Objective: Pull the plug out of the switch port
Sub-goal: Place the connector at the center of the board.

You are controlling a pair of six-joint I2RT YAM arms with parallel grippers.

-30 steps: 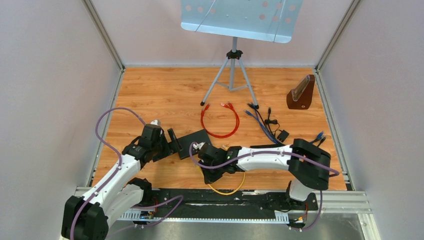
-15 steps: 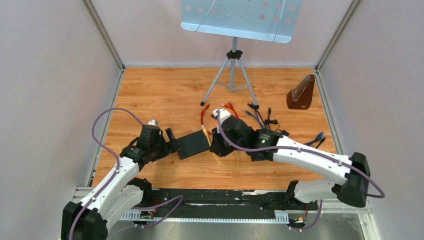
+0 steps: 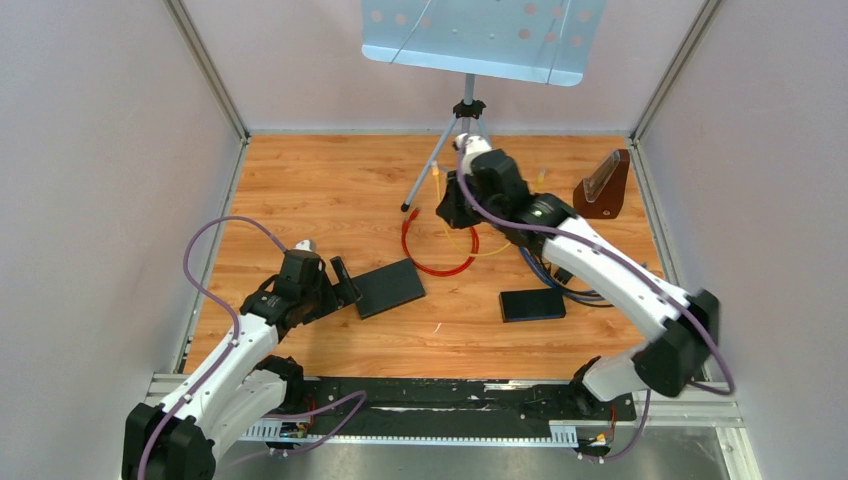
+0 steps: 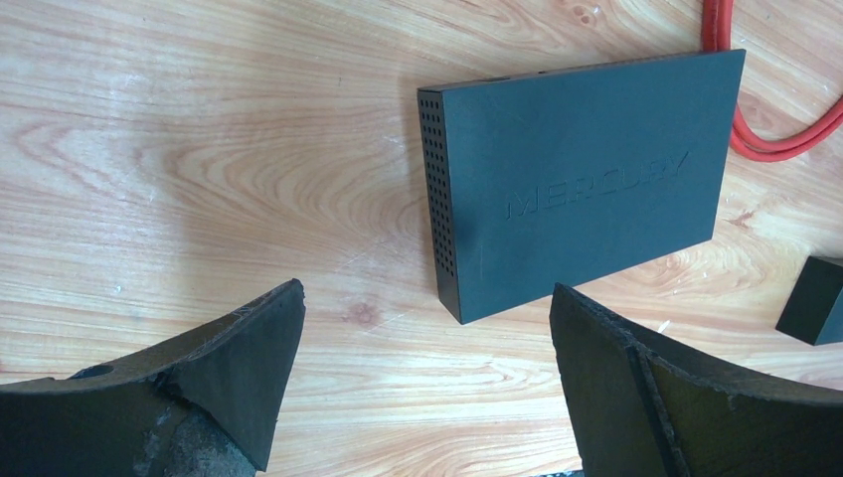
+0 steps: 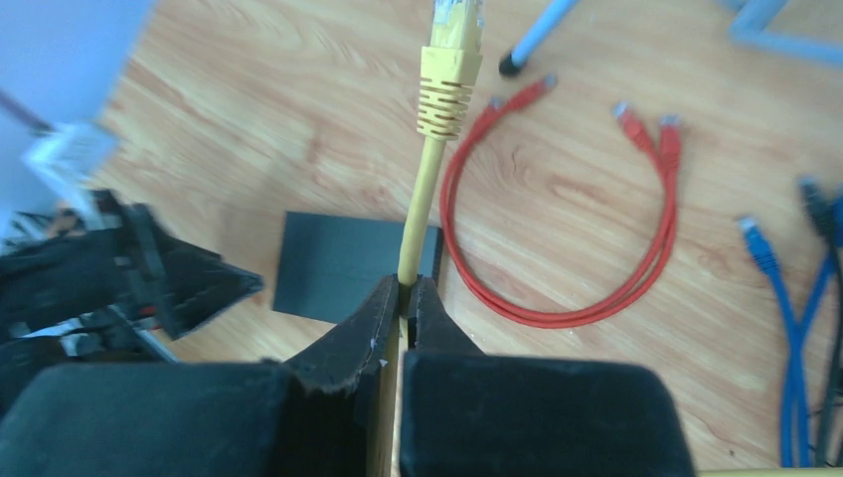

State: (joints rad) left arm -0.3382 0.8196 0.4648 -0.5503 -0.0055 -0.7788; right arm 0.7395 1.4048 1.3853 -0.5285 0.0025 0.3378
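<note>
A: What colour is the plug [image 5: 449,79]?
B: Yellow, like its cable [image 5: 420,209]. The coil [image 5: 666,199] is red, the leads [image 5: 763,253] blue.
A: And the switch [image 4: 587,179]?
B: Black, one side dotted with holes. The table [image 3: 320,180] is orange-brown wood grain, the stand [image 3: 480,35] pale blue.

switch [image 3: 390,288] 1; smaller black box [image 3: 532,305] 1; yellow cable [image 5: 447,94] 1; red cable [image 4: 718,25] 2; music stand [image 3: 485,40] 1; metronome [image 3: 603,188] 1

The flat black plastic switch [image 4: 587,179] is hiding its ports from the left wrist camera, where a small black box [image 4: 817,301] is running off the right edge. The thin yellow cable [image 5: 422,199] is losing its plug tip over the right wrist view's top.
</note>
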